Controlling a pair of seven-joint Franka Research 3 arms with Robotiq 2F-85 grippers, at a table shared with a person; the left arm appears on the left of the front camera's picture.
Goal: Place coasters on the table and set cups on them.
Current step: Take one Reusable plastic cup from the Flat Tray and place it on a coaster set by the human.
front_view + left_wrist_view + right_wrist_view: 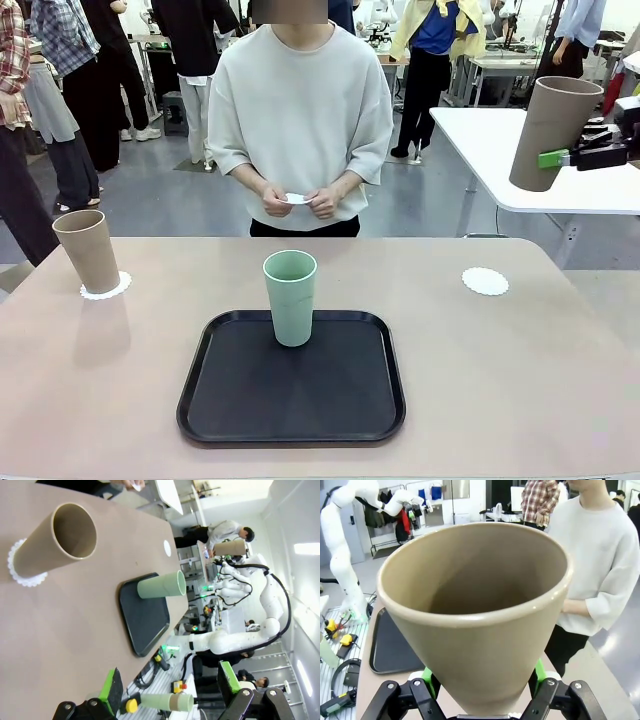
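Observation:
My right gripper is shut on a tan cup, tilted, high above the table's right side; in the right wrist view this cup stands between the green pads. Below it a bare coaster lies on the beige table. At the left another tan cup stands on a coaster. A mint cup stands on the black tray. My left gripper is open and holds nothing, well back from the tan cup and the mint cup.
Across the table a person holds a small white coaster in both hands. A white table stands behind at the right, under my raised right arm. Bare tabletop lies between the tray and the right coaster.

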